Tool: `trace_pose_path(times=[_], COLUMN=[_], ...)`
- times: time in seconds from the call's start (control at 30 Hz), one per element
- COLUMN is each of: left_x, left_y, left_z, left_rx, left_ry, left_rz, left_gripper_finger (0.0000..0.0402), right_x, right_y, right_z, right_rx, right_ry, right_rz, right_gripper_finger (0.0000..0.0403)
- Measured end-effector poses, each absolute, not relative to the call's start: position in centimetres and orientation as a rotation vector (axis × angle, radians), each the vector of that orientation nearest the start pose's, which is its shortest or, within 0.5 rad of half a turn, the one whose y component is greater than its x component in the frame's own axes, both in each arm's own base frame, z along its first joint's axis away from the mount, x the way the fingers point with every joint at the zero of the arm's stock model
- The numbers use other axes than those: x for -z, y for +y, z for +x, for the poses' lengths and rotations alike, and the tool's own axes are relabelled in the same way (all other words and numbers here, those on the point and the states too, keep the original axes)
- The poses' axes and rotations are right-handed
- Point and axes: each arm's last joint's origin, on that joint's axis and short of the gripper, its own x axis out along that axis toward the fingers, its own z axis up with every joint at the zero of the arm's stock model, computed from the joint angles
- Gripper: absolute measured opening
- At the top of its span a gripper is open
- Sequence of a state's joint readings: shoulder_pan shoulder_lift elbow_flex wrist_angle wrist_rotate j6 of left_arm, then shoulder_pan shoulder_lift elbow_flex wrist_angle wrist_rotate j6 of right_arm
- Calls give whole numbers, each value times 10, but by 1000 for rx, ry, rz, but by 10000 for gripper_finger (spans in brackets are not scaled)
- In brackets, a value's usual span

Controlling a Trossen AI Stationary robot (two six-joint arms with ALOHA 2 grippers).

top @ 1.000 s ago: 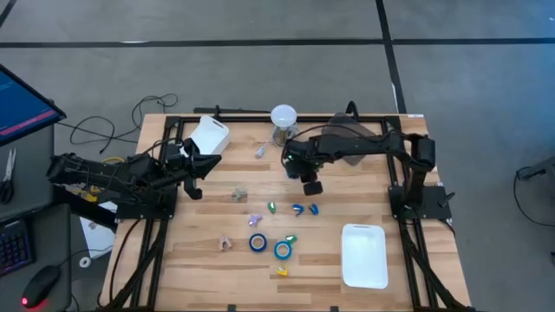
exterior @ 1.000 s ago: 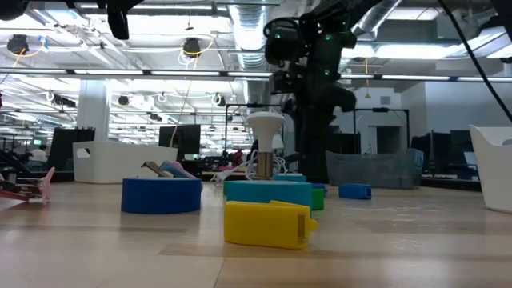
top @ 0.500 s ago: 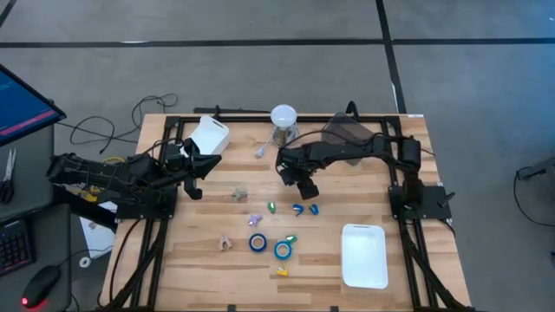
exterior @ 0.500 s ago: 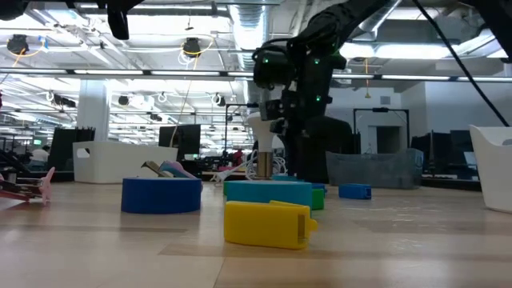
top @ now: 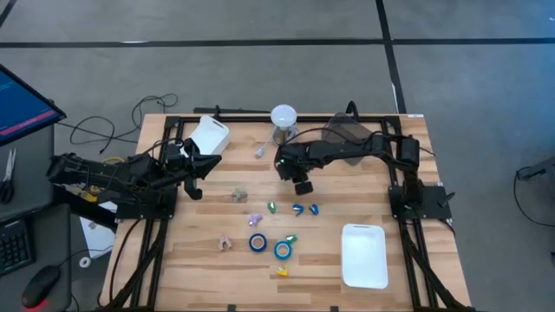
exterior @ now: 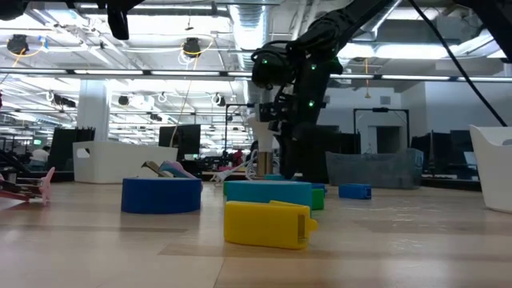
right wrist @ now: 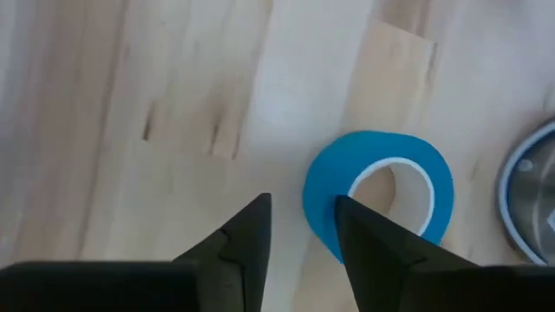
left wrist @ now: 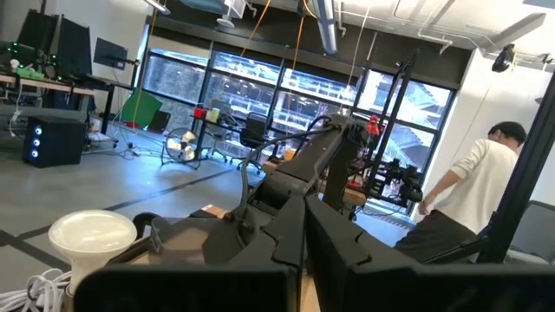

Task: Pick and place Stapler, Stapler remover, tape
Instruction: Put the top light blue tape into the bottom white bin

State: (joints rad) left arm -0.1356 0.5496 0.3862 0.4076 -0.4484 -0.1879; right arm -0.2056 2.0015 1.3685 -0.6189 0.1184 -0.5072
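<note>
Right pincer [right wrist: 299, 238] partly over tape [right wrist: 381, 195]

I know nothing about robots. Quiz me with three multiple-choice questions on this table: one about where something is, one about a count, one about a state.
1. What lies just ahead of the right gripper in its wrist view?
A. a white tray
B. a blue tape roll
C. a pair of scissors

2. In the high view, how many blue tape rolls lie side by side in front of the row of small pieces?
A. two
B. four
C. none

3. How do the right gripper's fingers stand?
A. shut on a yellow piece
B. shut on a cable
C. open, holding nothing

Answers:
1 B: the blue tape roll, with its pale core, sits right at the fingertips.
2 A: one roll and another lie next to each other.
3 C: only the bare wooden table and the edge of the blue tape roll show in the gap between the fingers.
</note>
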Motion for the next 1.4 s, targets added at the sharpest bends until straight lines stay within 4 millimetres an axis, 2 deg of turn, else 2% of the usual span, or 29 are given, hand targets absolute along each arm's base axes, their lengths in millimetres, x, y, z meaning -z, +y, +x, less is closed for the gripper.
trace_pose_path(times=[0.23, 0.47, 0.87, 1.07, 1.23, 1.4], left_x=[-283, -283, -283, -283, -283, -283], left_y=[-6, -6, -6, -6, -6, -6], left_z=[138, 138, 138, 138, 138, 138], left_rx=[-289, -289, -289, -290, -290, -289], left_ry=[-262, -260, -258, -257, -256, -257], left_rz=[-256, -255, -254, -254, -254, -254], left_gripper_finger=[8, 8, 8, 8, 8, 8], right_x=[-155, -156, -153, -127, -123, -131], right_y=[-82, -84, -95, -99, -93, -93], right_z=[380, 384, 383, 385, 387, 387], right_rx=[-48, -5, -28, -53, -58, -51], right_ry=[1342, 1309, 1271, 1338, 1351, 1331], right_rz=[-380, -405, -338, -310, -305, -307], right_gripper_finger=[141, 156, 157, 153, 129, 52])
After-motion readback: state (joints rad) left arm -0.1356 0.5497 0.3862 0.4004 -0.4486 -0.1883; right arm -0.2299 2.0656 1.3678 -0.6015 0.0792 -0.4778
